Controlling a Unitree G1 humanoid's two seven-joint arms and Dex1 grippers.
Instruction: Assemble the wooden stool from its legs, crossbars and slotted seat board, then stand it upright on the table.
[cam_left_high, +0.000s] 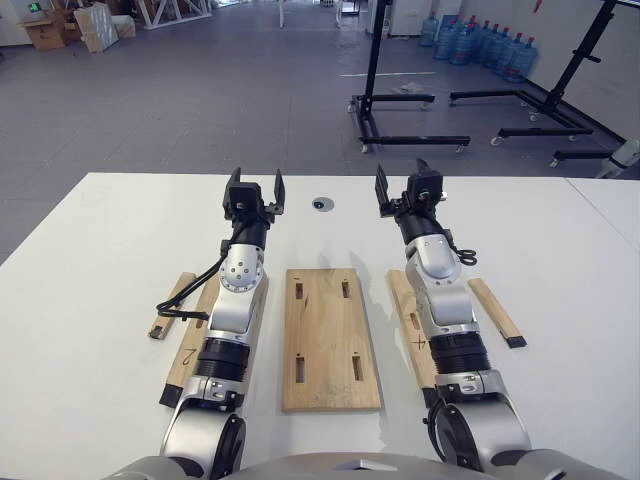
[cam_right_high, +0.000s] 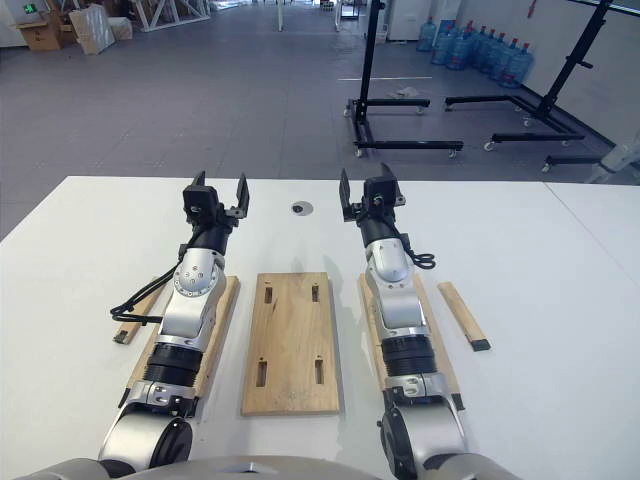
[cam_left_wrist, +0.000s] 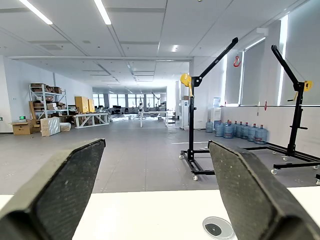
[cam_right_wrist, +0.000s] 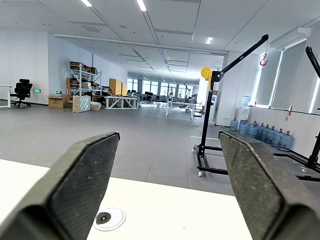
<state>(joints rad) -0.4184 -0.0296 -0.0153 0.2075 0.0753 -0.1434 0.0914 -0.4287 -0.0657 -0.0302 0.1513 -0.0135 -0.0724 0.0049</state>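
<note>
**Stool parts laid out flat, nothing gripped yet**

Flat on the table (cam_left_high: 90, 260), midway between the two forearms: the slotted seat board (cam_left_high: 331, 338). Laid lengthwise, pointing straight away from the robot toward the table's far edge. Four slots facing up, one pair toward the near end and one toward the far end. Probably set face-up like this so as to take the legs from above.

Just beside the board's left edge, partly under the left forearm: the left wide piece (cam_left_high: 183, 368), roughly parallel to the board but splayed slightly outward at the near end. Farther left, the left narrow bar (cam_left_high: 172, 305), dark at its near tip, angled likewise. Mirrored on the other side: the right wide piece (cam_left_high: 404, 300) under the right forearm, then the right narrow bar (cam_left_high: 497, 312) beyond it, fanned the opposite way. Seemingly sorted by side, one set within each arm's reach. Hard to tell legs from crossbars.

Out past the board's far end: left gripper (cam_left_high: 257, 182) and right gripper (cam_left_high: 400, 172), both spread wide and pinching nothing. In the left wrist view, open floor between the pads (cam_left_wrist: 55, 195). On the tabletop between the two grippers, a round grommet (cam_left_high: 322, 204).
</note>
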